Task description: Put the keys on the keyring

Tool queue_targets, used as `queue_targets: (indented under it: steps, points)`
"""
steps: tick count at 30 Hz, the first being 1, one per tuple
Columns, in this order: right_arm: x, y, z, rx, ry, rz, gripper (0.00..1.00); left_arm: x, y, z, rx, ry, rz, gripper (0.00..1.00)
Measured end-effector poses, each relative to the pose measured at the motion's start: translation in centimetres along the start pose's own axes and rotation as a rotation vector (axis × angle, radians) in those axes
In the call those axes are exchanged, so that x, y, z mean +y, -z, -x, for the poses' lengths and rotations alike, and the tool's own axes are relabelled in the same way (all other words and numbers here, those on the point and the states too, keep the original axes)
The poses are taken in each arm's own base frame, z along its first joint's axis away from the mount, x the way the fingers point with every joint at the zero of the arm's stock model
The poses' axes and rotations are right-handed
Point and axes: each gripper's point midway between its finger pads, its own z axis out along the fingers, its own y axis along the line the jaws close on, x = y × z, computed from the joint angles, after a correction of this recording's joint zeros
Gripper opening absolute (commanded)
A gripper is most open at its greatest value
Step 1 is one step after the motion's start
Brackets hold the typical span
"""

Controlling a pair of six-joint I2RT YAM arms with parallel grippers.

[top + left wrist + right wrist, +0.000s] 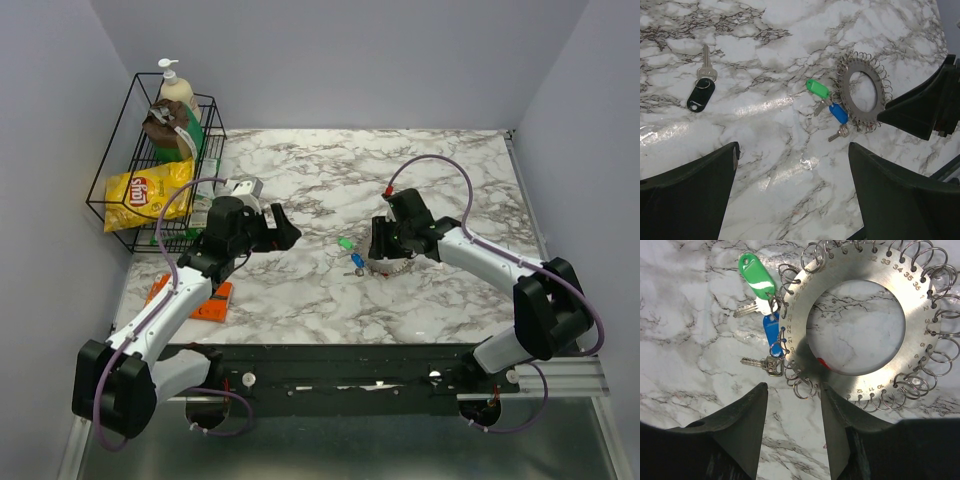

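Right hand (793, 390): open a little, holding nothing. It points down, low over the edge of the keyring (922, 335).
Left hand (793, 150): open wide, holding nothing, up over the bench (790, 30).
Keyring: flat on the bench.
Keys: green key (755, 270) and blue key (771, 330) lie right at the keyring's edge.

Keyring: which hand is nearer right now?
Right. The right hand hovers open at the rim of the keyring. The left hand sits farther off on the robot's left, also open, with the green key and blue key lying between.
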Motion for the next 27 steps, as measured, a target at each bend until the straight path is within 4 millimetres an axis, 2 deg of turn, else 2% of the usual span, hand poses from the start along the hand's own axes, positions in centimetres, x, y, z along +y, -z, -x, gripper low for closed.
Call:
queue_targets:
  steps: [6,13,27]
  points:
    - [0.0,0.1,0.1,-0.004,0.001,0.002,0.55,0.2,0.1,0.5,-0.023,0.016,0.022,0.99]
    - [0.0,0.1,0.1,-0.004,0.001,0.002,0.55,0.1,1.1,2.0,-0.094,0.014,0.041,0.99]
    - [0.0,0.1,0.1,-0.004,0.001,0.002,0.55,0.8,0.5,1.6,-0.070,-0.004,0.064,0.99]
